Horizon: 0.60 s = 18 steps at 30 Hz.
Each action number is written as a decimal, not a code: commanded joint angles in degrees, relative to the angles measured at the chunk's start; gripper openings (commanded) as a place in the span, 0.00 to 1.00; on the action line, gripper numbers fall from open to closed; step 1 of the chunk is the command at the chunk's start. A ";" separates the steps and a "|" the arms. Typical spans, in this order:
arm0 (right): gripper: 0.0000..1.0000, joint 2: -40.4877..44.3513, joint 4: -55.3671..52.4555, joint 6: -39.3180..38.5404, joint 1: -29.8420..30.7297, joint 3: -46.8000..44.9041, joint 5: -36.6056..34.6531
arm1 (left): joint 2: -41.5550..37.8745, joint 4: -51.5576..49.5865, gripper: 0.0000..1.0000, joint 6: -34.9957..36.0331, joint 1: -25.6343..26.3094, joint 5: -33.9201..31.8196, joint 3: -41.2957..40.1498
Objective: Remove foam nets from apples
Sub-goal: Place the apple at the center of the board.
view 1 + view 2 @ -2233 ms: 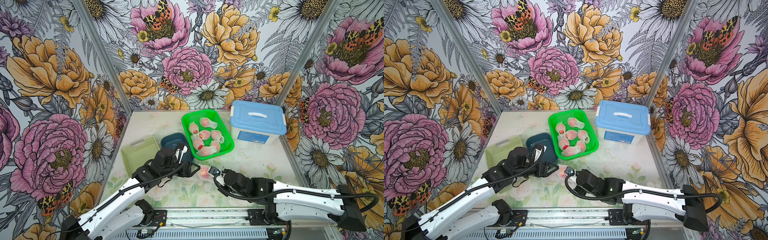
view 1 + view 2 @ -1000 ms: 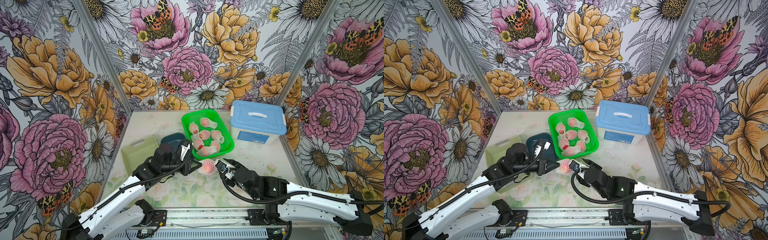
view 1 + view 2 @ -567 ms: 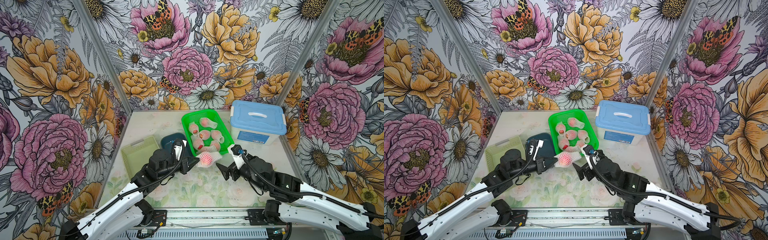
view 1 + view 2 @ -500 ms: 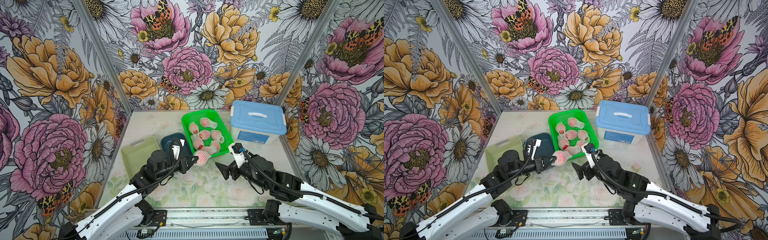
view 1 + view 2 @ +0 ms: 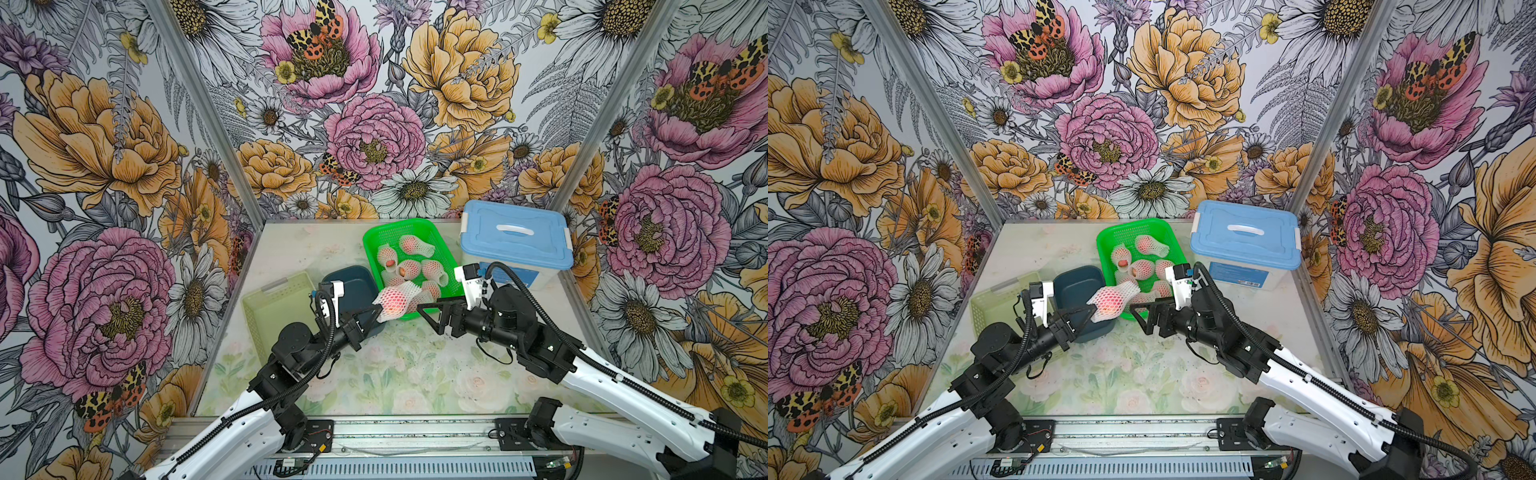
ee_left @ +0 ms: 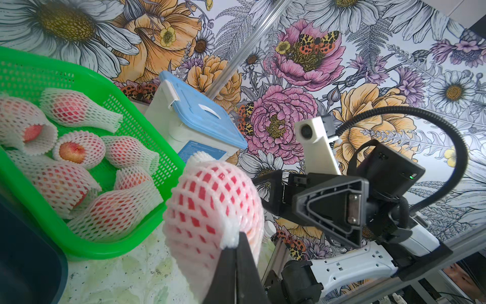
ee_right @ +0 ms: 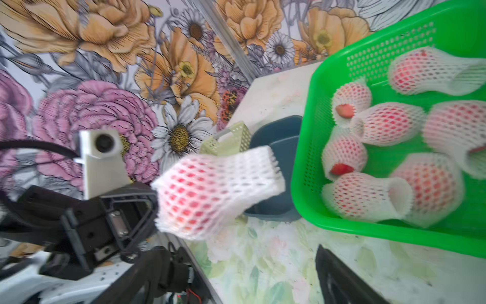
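**The left gripper [image 5: 376, 309] is holding one netted apple up at the centre of both top views, while the right gripper [image 5: 428, 319] is facing it empty.**

The table [image 5: 374, 386] is filling the lower middle. The blue-lidded box [image 5: 515, 237] is sitting at its upper right. Just left of the box, the green basket [image 5: 374, 245] is carrying several netted apples [image 5: 409, 268]. The pale green basket [image 5: 274, 307] and the dark blue bin [image 5: 353, 286] are lying side by side further left. The left gripper is reaching in from the lower left, clenched on the edge of a white foam net [image 5: 409, 289]. The net is hanging lifted off the table by the green basket's near rim, with a red apple [image 5: 392, 301] showing through its mesh. The right gripper is reaching in from the lower right, jaws spread wide, close to the net but not touching it.
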<state>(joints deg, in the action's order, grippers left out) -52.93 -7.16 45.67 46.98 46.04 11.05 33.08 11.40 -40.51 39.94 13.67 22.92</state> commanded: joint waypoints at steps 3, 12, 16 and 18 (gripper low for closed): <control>0.94 -4.86 23.14 15.40 -3.41 -2.38 11.77 | -0.52 3.89 0.00 2.91 1.51 -1.93 0.29; 0.93 -9.89 28.12 19.64 -3.31 -4.22 12.53 | -0.59 2.84 0.00 7.72 3.36 -5.85 1.50; 0.93 -8.43 24.92 18.83 -3.38 -5.31 10.21 | -1.67 -1.29 0.00 11.06 4.24 -9.21 2.81; 0.93 -7.01 23.95 18.40 -3.52 -6.58 9.02 | -2.64 -2.72 0.00 12.27 4.44 -10.67 3.08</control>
<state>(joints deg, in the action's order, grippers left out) -62.15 16.99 64.05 43.53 40.93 21.89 32.05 11.03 -32.32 43.83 6.90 23.92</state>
